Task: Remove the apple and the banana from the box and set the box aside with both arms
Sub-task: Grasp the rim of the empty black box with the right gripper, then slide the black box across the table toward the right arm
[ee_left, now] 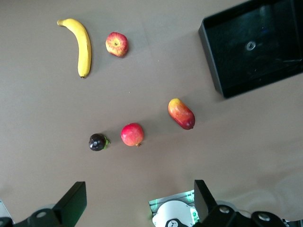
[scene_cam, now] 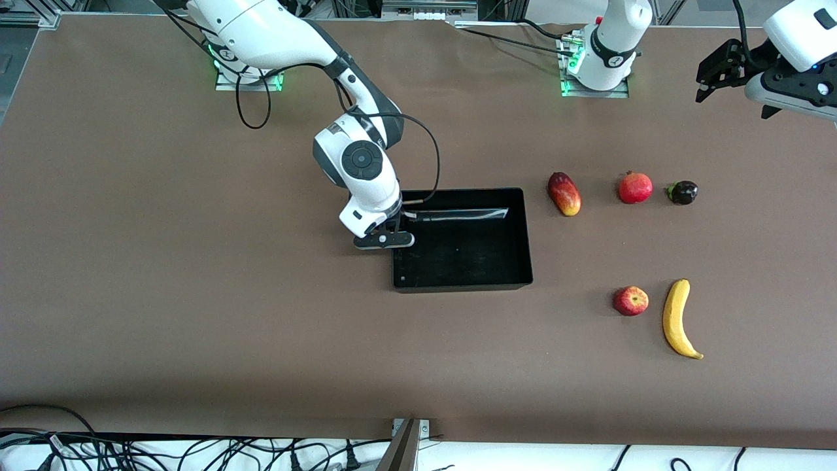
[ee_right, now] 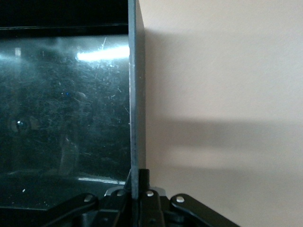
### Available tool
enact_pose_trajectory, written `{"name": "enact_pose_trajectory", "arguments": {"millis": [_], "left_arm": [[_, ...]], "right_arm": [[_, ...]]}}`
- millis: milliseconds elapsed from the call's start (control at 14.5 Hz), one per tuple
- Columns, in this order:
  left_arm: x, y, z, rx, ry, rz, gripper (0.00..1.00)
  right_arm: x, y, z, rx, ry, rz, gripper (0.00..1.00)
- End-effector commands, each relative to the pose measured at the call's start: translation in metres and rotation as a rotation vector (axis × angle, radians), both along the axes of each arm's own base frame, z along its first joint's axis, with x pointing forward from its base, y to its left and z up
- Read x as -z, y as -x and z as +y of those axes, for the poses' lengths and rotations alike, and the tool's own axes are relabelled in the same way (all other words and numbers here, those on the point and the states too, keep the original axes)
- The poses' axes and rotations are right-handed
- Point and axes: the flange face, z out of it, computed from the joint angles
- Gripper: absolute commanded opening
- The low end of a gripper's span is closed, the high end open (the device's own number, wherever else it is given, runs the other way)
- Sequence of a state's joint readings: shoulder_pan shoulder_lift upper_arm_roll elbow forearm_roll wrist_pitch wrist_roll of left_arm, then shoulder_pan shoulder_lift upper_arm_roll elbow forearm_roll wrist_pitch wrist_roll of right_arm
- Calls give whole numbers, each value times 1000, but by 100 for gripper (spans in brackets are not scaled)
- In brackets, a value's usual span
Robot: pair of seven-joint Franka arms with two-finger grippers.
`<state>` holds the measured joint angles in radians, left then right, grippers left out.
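The black box [scene_cam: 497, 278] sits mid-table, also in the left wrist view [ee_left: 222, 71]. My right gripper [scene_cam: 394, 230] is shut on the box's end wall [ee_right: 134, 118] toward the right arm's end, one finger inside, one outside. The red apple [scene_cam: 630, 301] and the yellow banana [scene_cam: 677, 319] lie side by side toward the left arm's end, nearer the front camera than the box; both show in the left wrist view, apple [ee_left: 116, 44] and banana [ee_left: 82, 45]. My left gripper [scene_cam: 707, 80] is open and empty, high over the table's end by the left arm's base [ee_left: 137, 201].
A mango [scene_cam: 564, 193], a pomegranate [scene_cam: 635, 188] and a small dark fruit [scene_cam: 683, 192] lie in a row farther from the front camera than the apple and banana. Cables lie along the table's front edge.
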<state>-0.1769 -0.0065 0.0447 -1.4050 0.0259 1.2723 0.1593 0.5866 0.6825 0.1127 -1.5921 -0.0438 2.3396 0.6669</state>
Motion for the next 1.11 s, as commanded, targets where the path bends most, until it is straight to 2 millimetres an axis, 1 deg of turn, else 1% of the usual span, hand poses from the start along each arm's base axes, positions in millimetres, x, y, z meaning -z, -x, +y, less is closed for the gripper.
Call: {"name": "enact_pose_trajectory", "arguments": {"millis": [0, 69, 138, 276, 346, 484, 553, 622, 691, 760, 898, 1037], "left_arm": [[4, 3, -1, -43, 6, 15, 100], [4, 3, -1, -64, -4, 13, 100], [3, 3, -1, -95, -8, 9, 100], [4, 2, 1, -121, -11, 10, 100], [4, 2, 4, -125, -10, 8, 100], [2, 2, 8, -134, -8, 5, 100], [2, 2, 8, -142, -7, 4, 100], [1, 2, 11, -150, -6, 1, 100], [1, 2, 18, -165, -3, 0, 100], [1, 2, 20, -168, -3, 0, 100], [1, 1, 20, -170, -3, 2, 100], [1, 2, 23, -175, -3, 2, 100]], "right_arm": [[-54, -23, -42, -17, 32, 4, 0], [-73, -35, -71, -38, 46, 24, 0], [-91, -48, -106, -41, 54, 49, 0], [-114, -66, -173, -41, 36, 73, 0], [-120, -71, -207, -48, 35, 86, 0], [-126, -73, -266, -59, 45, 118, 0], [-126, -72, -297, -73, 45, 126, 0], [-122, -71, -330, -90, 42, 135, 0], [-114, -68, -363, -98, 35, 147, 0], [-104, -64, -390, -102, 23, 161, 0], [-79, -55, -434, -125, 16, 148, 0], [-55, -45, -460, -110, 15, 128, 0]]}}
